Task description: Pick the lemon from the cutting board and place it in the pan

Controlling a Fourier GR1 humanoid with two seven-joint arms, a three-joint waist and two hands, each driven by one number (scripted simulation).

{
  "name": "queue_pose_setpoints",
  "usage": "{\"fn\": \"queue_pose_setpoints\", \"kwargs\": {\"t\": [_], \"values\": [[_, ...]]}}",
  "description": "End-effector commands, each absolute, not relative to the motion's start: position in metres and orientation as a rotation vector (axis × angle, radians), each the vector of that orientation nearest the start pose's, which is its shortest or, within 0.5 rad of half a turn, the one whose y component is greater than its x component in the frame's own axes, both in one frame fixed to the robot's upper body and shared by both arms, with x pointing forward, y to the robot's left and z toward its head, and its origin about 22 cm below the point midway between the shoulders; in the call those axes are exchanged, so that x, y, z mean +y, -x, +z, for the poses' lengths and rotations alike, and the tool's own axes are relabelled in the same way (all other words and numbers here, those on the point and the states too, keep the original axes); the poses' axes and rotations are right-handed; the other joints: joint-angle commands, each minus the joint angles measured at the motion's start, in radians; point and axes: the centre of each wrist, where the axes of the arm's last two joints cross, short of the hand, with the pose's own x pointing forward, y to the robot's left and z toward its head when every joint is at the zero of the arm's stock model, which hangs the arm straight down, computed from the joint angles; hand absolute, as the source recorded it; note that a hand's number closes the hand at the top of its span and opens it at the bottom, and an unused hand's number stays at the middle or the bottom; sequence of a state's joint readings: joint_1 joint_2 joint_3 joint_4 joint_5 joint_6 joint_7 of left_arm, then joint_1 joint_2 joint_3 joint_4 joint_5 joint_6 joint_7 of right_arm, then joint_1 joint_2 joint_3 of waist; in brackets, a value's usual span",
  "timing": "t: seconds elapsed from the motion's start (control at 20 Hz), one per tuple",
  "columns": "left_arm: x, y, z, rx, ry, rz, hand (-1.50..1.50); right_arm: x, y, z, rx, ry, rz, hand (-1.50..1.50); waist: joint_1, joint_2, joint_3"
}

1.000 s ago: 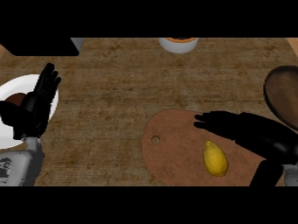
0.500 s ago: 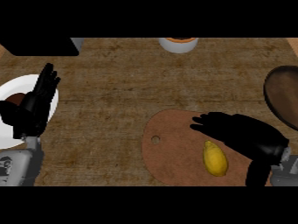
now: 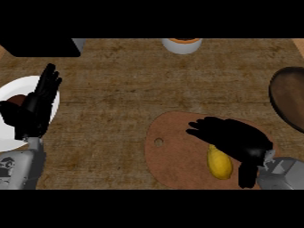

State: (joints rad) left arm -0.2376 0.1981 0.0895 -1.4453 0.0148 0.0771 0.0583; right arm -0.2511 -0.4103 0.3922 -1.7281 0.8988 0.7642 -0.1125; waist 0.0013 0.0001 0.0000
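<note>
While the lemon (image 3: 219, 164) lies near-right on the cutting board (image 3: 180, 151), right hand (image 3: 236, 139) spreads released above it; light, smooth, roll-prone, best grasped mid-body; left hand (image 3: 32, 109) rests released; pan (image 3: 299, 104) far-right.

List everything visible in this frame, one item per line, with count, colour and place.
lemon: one, yellow, on the cutting board, partly under the right hand
cutting board: one, reddish brown, rounded, near edge right of centre
pan: one, dark brown, right edge
plate: one, white, left side, a brown item on it, partly hidden
cup: one, white with orange top, far edge centre
box: one, black, far left corner
counter: one, brown wood-grain look
left hand: black, open, resting over the plate
right hand: black, fingers extended above the lemon
</note>
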Motion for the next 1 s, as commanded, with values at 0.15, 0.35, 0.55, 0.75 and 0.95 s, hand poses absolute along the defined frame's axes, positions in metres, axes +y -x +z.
{"fn": "queue_pose_setpoints", "kwargs": {"t": [0.15, 0.35, 0.55, 0.75, 0.95], "values": [[0.275, -0.296, 0.040, -1.613, -0.199, -0.042, 0.00, -0.213, -0.275, 0.072, -1.153, 0.298, 1.924, -1.50, -0.001, 0.000, 0.000], [0.272, -0.293, 0.054, -1.622, -0.221, -0.053, 0.00, -0.193, -0.280, 0.052, -1.100, 0.272, 1.931, -1.50, 0.002, 0.000, 0.000], [0.286, -0.289, 0.056, -1.619, -0.218, -0.041, 0.00, -0.205, -0.258, 0.032, -1.107, 0.230, 1.977, 1.50, -0.001, 0.000, 0.000], [0.271, -0.297, 0.048, -1.613, -0.212, -0.047, 0.00, -0.196, -0.252, 0.037, -1.167, 0.180, 2.073, 1.50, -0.003, -0.001, 0.000], [0.285, -0.287, 0.041, -1.629, -0.184, -0.062, 0.00, -0.194, -0.266, 0.048, -1.202, 0.205, 2.038, 1.50, 0.000, -0.001, 0.000]]}}
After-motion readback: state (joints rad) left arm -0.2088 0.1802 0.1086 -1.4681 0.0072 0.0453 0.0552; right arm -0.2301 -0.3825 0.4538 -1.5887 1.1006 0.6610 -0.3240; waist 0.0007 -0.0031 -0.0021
